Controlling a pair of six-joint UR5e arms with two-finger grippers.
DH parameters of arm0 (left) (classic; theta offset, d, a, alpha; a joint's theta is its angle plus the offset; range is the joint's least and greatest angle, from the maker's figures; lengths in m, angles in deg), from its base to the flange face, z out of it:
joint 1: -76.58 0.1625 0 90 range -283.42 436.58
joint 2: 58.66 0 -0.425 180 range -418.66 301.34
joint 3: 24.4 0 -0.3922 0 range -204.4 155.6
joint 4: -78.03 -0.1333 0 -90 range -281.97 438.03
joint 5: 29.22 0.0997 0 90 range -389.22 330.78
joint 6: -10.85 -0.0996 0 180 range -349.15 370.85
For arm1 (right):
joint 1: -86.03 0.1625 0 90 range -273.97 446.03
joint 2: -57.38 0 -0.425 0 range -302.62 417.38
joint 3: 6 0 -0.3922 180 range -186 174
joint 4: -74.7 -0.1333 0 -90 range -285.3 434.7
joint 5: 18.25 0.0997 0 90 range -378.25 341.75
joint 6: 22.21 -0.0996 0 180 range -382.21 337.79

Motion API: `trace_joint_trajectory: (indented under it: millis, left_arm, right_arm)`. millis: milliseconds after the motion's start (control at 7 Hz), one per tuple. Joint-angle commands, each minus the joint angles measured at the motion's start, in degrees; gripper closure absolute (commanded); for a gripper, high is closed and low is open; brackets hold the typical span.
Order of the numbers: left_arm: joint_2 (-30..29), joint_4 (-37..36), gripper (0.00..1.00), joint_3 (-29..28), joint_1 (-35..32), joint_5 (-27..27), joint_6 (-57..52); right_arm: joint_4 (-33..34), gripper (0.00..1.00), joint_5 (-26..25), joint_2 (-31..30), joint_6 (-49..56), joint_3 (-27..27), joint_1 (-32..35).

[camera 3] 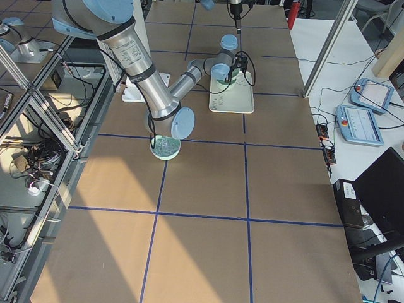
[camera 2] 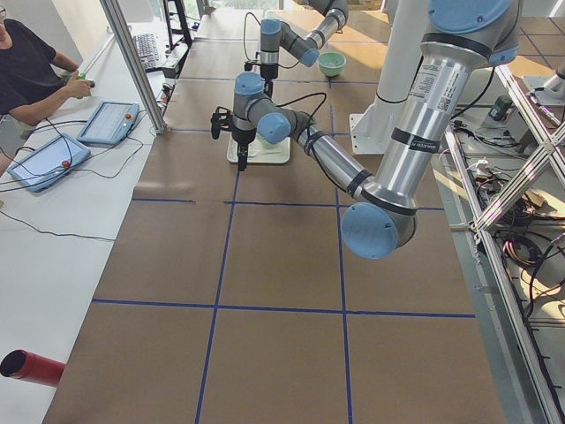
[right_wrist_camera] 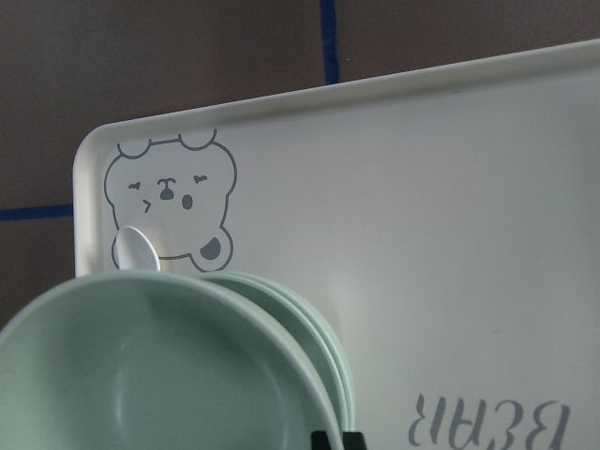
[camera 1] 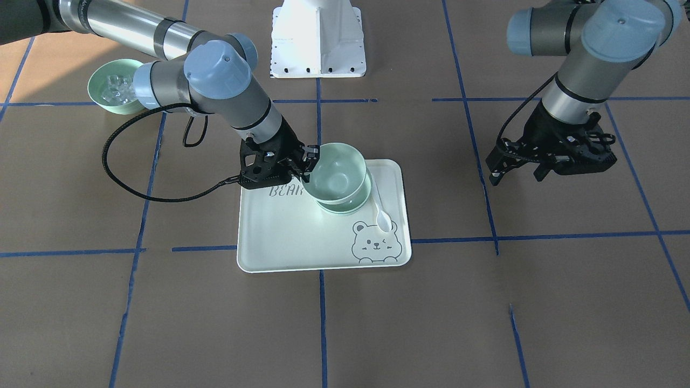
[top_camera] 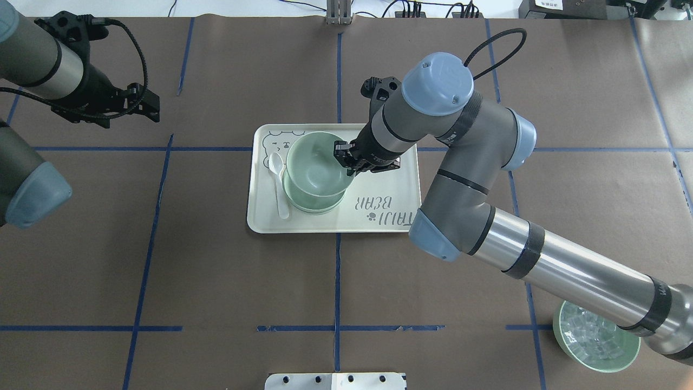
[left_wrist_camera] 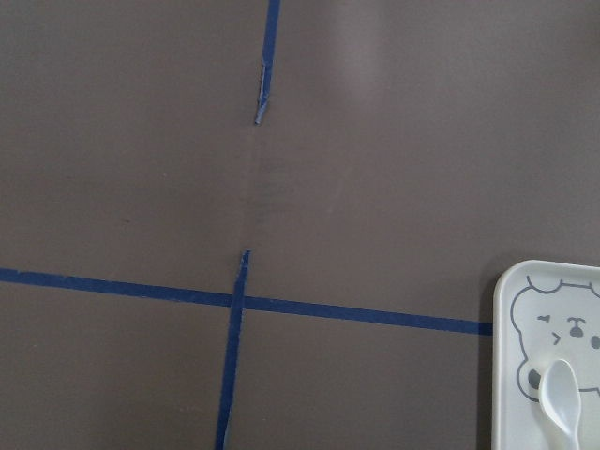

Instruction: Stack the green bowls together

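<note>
My right gripper [camera 1: 308, 161] is shut on the rim of a pale mint-green bowl [camera 1: 338, 173] and holds it slightly tilted, low over other green bowls [camera 1: 345, 208] nested on the white bear tray [camera 1: 280, 237]. In the overhead view the held bowl [top_camera: 314, 164] covers most of the nested ones [top_camera: 311, 206], next to the gripper [top_camera: 344, 160]. The right wrist view shows the held bowl [right_wrist_camera: 141, 375] with two lower rims [right_wrist_camera: 323, 342] beside it. My left gripper [top_camera: 147, 104] hangs open and empty, far off the tray [camera 1: 498, 168].
A white spoon [camera 1: 384, 218] lies on the tray beside the bowls, by the bear drawing. A green bowl with clear cubes [camera 1: 113, 87] stands apart under my right arm [top_camera: 593, 338]. A white base plate [camera 1: 318, 37] sits at the robot's side.
</note>
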Motion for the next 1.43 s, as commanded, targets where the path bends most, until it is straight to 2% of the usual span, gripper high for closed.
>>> trace_joint_trajectory:
  millis: [0,143,286,429,714,1000,1143,1286]
  left_arm:
    - [0.61,0.14,0.00,-0.05,-0.73,-0.26,-1.37]
    - [0.61,0.14,0.00,0.03,-0.73,-0.26,-1.37]
    - [0.61,0.14,0.00,-0.05,-0.73,-0.26,-1.37]
    - [0.61,0.31,0.00,-0.14,-0.73,-0.18,-1.37]
    - [0.61,0.32,0.00,-0.32,-0.64,-0.18,-1.29]
    - [1.05,0.40,0.00,-0.14,-0.90,-1.48,-2.33]
    - [1.92,0.14,0.00,-0.14,-3.08,-4.02,-5.91]
    - [3.67,0.05,0.00,-0.14,-5.10,-5.00,-10.29]
  right_arm:
    - [-0.05,1.00,-0.14,0.37,0.04,-0.46,-0.78]
    - [-0.05,1.00,-0.14,0.46,0.13,-0.63,-0.78]
    - [-0.23,0.68,-0.40,0.54,0.22,-0.90,-0.69]
    - [-0.66,0.01,-1.10,0.63,-0.22,-0.90,-0.69]
    - [-0.84,0.00,-1.20,0.54,-2.41,-0.90,-0.61]
    - [-0.05,0.00,-0.32,-1.37,-1.54,-0.03,3.32]
    - [-0.05,0.00,-0.14,-5.65,1.33,2.24,6.05]
    - [-0.05,0.00,0.55,-11.18,9.11,5.83,8.16]
